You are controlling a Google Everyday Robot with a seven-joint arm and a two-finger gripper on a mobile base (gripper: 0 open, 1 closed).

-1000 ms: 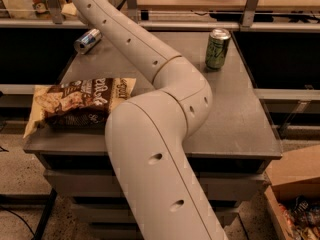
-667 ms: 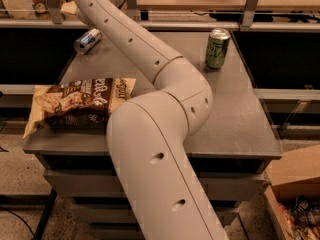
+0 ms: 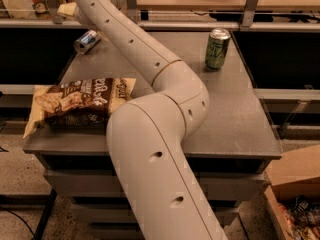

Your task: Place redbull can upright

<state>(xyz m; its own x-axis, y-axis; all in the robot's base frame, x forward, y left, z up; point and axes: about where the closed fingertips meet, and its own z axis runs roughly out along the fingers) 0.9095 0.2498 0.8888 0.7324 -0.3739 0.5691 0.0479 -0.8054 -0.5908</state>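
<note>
The redbull can (image 3: 87, 40) is a slim silver-and-blue can lying on its side at the far left corner of the grey table (image 3: 235, 109). My arm reaches from the front across the table to that corner. My gripper (image 3: 67, 10) is at the top left, just above and behind the lying can, and is mostly hidden by the wrist. I cannot tell whether it touches the can.
A green can (image 3: 217, 48) with pale lettering stands upright at the far right of the table. A brown snack bag (image 3: 80, 103) lies at the left front edge. A shelf rail (image 3: 200, 26) runs behind the table. A cardboard box (image 3: 295, 194) sits on the floor at the right.
</note>
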